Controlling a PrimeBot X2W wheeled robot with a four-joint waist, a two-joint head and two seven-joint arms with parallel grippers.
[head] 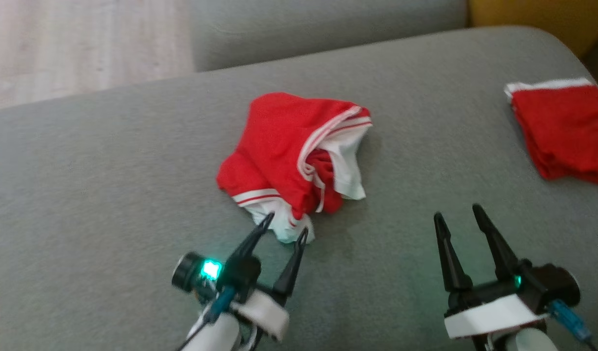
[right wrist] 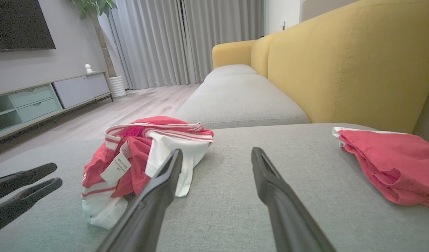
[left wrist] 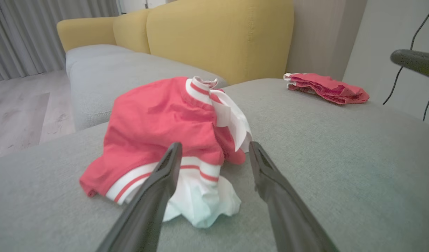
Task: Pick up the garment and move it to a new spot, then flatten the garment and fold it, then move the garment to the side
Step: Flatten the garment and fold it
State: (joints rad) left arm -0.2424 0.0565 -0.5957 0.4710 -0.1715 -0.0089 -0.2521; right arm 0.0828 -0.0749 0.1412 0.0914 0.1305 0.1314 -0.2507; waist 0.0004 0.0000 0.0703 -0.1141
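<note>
The garment lies in a crumpled heap near the middle of the grey sofa seat, with red cloth bunched over white trim. The left hand is released, fingers spread either side of the white hem at the heap's near edge, and grips nothing yet. The right hand is released too, over bare seat to the right of the heap. A folded red pile sits at the far right.

The cloth looks light, soft and limp, so it will likely sag and unfurl once lifted. The striped hem seems the best hold, since its doubled edge is thicker. A shallow pinch on the thin white flap might slip or catch only one layer.
</note>
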